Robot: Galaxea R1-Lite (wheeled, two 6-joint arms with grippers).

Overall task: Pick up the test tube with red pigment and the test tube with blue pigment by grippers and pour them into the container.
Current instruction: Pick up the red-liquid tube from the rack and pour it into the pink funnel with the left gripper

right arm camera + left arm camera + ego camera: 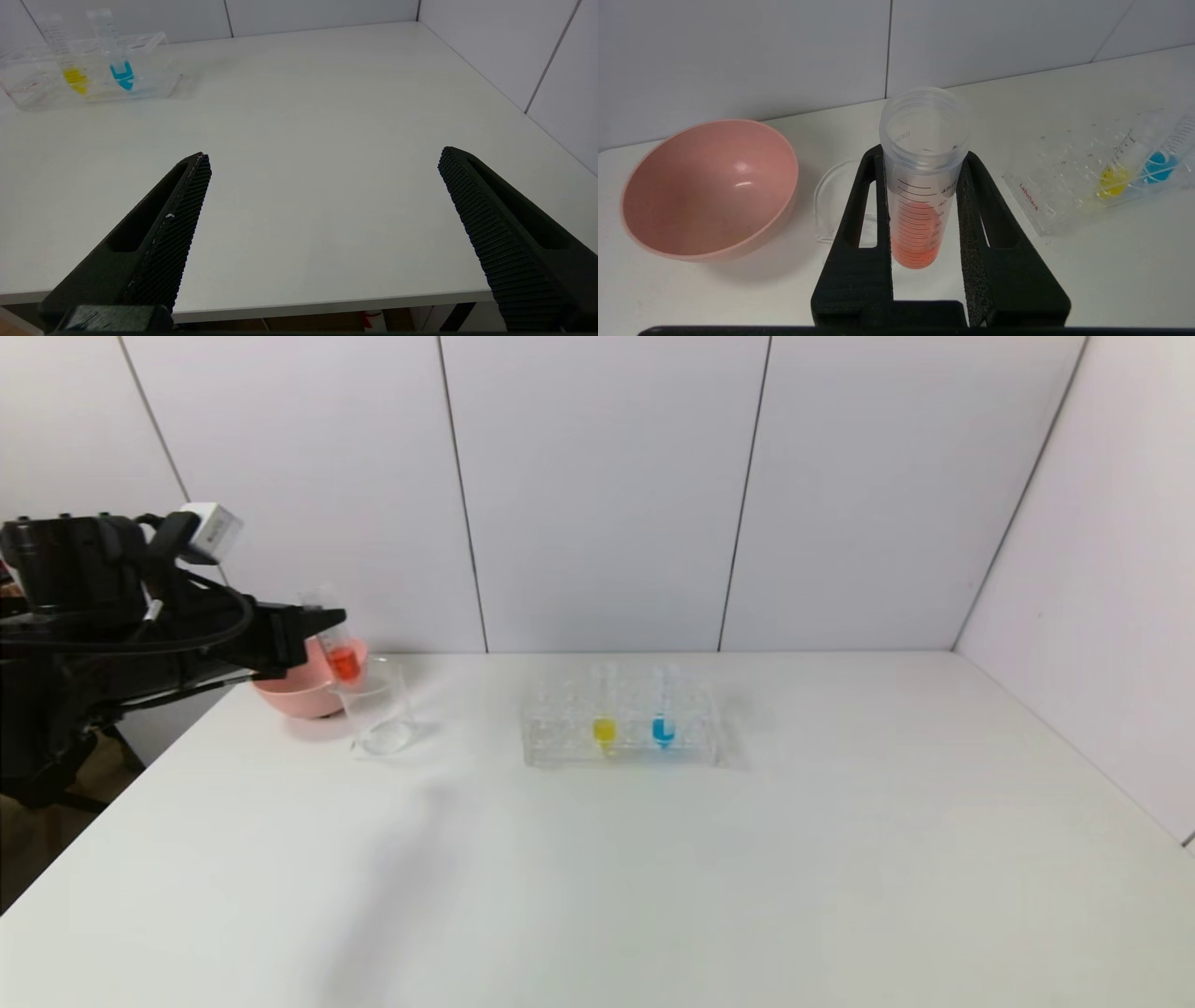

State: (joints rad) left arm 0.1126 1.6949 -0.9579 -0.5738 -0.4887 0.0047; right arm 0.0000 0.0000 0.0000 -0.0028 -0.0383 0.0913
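The left pincer [924, 205] holds the test tube with red pigment [922, 186] over the container [381, 705], far left on the desk [653, 877]. It looks light and slippery; grip its middle. The right pincer [322, 161] is wide open.

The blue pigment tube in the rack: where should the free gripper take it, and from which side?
Grip the test tube with blue pigment on its bare upper part above the clear rack, probably from the robot's side. It stands upright, the yellow tube close beside it, so the open right gripper should straddle it sideways.
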